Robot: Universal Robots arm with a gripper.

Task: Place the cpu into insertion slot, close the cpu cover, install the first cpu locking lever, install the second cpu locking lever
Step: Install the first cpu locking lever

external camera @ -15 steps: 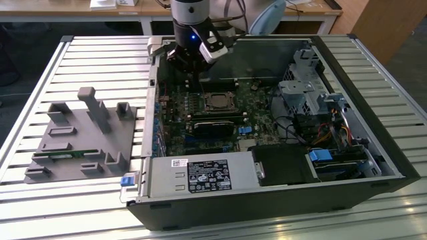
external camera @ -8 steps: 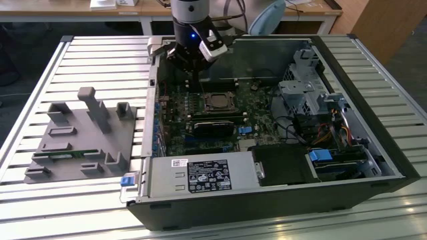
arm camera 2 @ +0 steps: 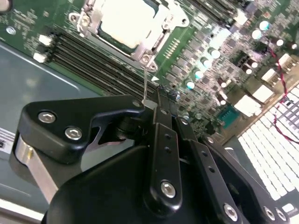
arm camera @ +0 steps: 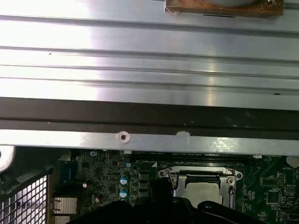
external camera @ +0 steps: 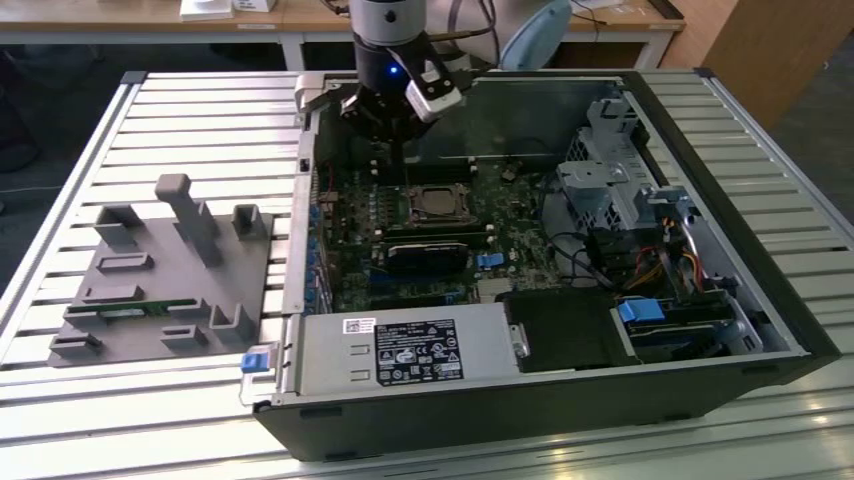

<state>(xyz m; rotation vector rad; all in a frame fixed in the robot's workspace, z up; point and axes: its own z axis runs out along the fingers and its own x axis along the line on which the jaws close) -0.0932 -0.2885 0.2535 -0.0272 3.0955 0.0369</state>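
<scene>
Gripper (external camera: 398,150): hangs inside the computer case (external camera: 534,425) at 12 o'clock of the socket. Fingers (arm camera 2: 161,135) drawn together, narrow. Tips meet the end of a thin wire locking lever (arm camera 2: 145,81); clamped or merely touching, cannot tell.

Cpu (external camera: 430,204): sits in the socket under the closed cpu cover (arm camera 2: 92,25).

Power supply (external camera: 320,355), 6 o'clock of socket: carries a white sticker (external camera: 363,324) and a black printed label (external camera: 420,355).

Memory slots (arm camera 2: 93,60) lie between tips and socket, with the case wall close behind.

Grey fixture (external camera: 160,280) stands at 9 o'clock on the slatted table (external camera: 787,170), open slats at 3 o'clock.

slatted metal table (external camera: 134,420), wooden desk (external camera: 107,28) behind
</scene>
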